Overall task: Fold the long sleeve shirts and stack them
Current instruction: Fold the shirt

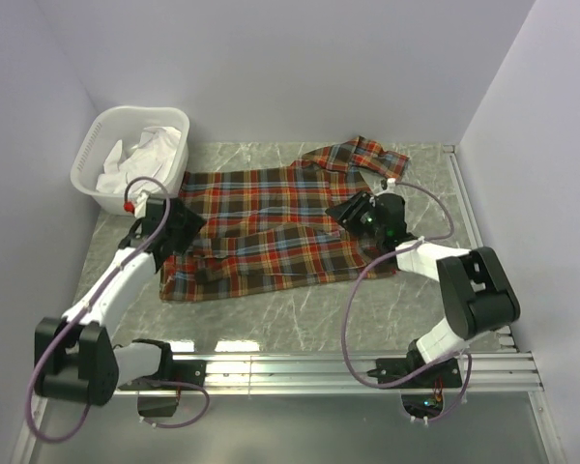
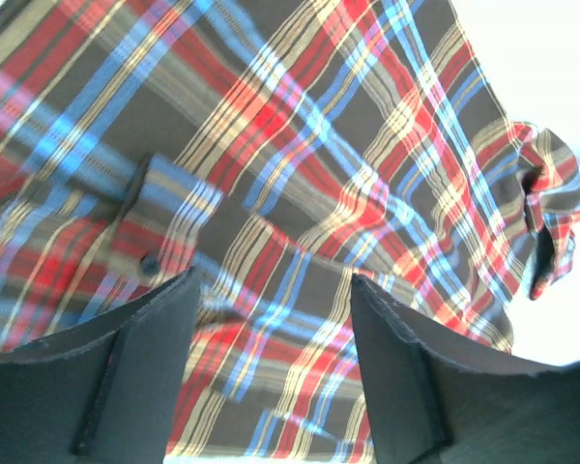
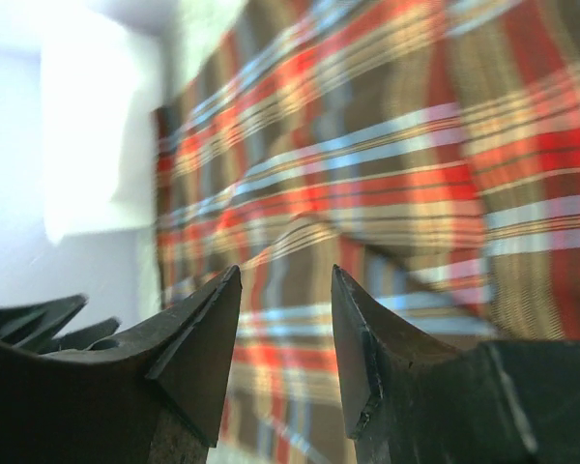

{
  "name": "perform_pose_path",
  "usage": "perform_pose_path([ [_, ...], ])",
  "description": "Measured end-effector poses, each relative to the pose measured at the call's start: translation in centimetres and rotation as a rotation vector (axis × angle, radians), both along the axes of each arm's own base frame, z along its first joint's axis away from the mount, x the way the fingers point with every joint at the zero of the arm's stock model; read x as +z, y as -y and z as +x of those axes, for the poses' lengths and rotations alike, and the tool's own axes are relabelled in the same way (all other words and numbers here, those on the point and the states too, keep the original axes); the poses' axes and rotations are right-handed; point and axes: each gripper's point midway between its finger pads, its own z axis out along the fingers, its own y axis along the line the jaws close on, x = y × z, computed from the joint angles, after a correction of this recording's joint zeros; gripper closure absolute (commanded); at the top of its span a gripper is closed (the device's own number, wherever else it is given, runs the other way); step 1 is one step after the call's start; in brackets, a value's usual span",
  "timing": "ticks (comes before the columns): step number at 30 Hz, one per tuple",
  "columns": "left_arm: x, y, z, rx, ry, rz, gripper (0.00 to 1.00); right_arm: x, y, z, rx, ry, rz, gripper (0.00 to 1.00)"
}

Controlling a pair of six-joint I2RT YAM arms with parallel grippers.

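On the grey, marble-veined counter (image 1: 300, 309) you have one plaid shirt (image 1: 271, 227) lying spread out, its soft woven cloth checked in red, orange, blue and brown. It stretches across the middle of the counter, rumpled along its near edge. One long sleeve (image 1: 377, 155) bends away at the far right and ends in a banded cuff.

Your left gripper (image 1: 174, 227) sits over the shirt's left end. From its wrist camera you see the left gripper (image 2: 273, 280) with its two dark, matte, wedge-shaped fingers spread apart. Plaid fabric shows in the gap, and nothing is pinched. A stitched cuff (image 2: 159, 227) with one small dark button (image 2: 150, 263) lies just beyond the left finger.

Your right gripper (image 1: 353, 213) sits over the right part of the shirt. Its wrist view shows the right gripper (image 3: 285, 273) with pointed black fingers standing apart. A raised crease (image 3: 304, 232) in the cloth lies beyond the tips, and nothing is clamped between them.

At the far left corner stands one white plastic basket (image 1: 92, 184) with slotted walls. It holds crumpled white cloth (image 1: 145, 155), and you cannot count how many pieces. One ribbed aluminium rail (image 1: 348, 367) runs along the near edge, where the two arm bases are mounted.
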Motion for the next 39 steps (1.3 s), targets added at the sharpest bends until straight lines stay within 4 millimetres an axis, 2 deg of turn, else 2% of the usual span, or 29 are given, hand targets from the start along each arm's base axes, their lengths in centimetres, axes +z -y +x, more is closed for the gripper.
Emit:
perform_pose_path([
  [2, 0.0, -0.2, -1.3, 0.005, 0.005, -0.004, 0.34, 1.5, -0.3, -0.7, 0.038, 0.028, 0.004, 0.50],
  [5, -3.5, -0.7, -4.5, 0.014, -0.083, 0.000, 0.38, 2.1, -0.7, -1.8, 0.086, 0.037, 0.003, 0.51],
  [7, -7.0, -1.1, -7.2, 0.024, -0.189, 0.009, 0.40, 1.2, -0.6, -2.9, 0.107, 0.014, -0.009, 0.51],
  [9, -9.7, -1.5, -9.9, 0.038, -0.286, 0.020, 0.40, -0.3, -0.3, -4.1, 0.119, -0.027, -0.024, 0.51],
  [10, -10.4, -1.8, -10.5, 0.054, -0.308, 0.021, 0.40, -1.2, -0.1, -4.7, 0.122, -0.051, -0.031, 0.51],
  [15, -10.2, -2.8, -10.2, 0.126, -0.292, 0.010, 0.39, -4.6, 1.8, -6.9, 0.109, -0.156, -0.065, 0.52],
  [18, -10.1, -3.6, -10.3, 0.170, -0.288, 0.011, 0.38, -4.8, 2.3, -7.5, 0.118, -0.167, -0.086, 0.53],
  [21, -10.1, -4.0, -10.9, 0.184, -0.300, 0.023, 0.37, -4.1, 1.3, -8.0, 0.169, -0.144, -0.082, 0.53],
  [25, -10.1, -4.4, -11.9, 0.196, -0.322, 0.041, 0.37, -2.3, -3.0, -9.6, 0.317, -0.101, -0.060, 0.53],
  [28, -10.2, -4.7, -12.3, 0.201, -0.333, 0.052, 0.37, -0.3, -8.1, -10.8, 0.460, -0.056, -0.010, 0.53],
  [31, -10.3, -4.7, -12.3, 0.197, -0.339, 0.056, 0.38, 0.8, -14.0, -12.4, 0.626, -0.033, 0.039, 0.54],
  [36, -10.4, -4.7, -12.3, 0.197, -0.339, 0.060, 0.38, 0.3, -22.8, -15.9, 0.907, -0.034, 0.047, 0.54],
  [39, -10.4, -4.7, -12.3, 0.198, -0.338, 0.060, 0.38, -0.4, -26.2, -18.0, 1.036, -0.028, 0.041, 0.54],
])
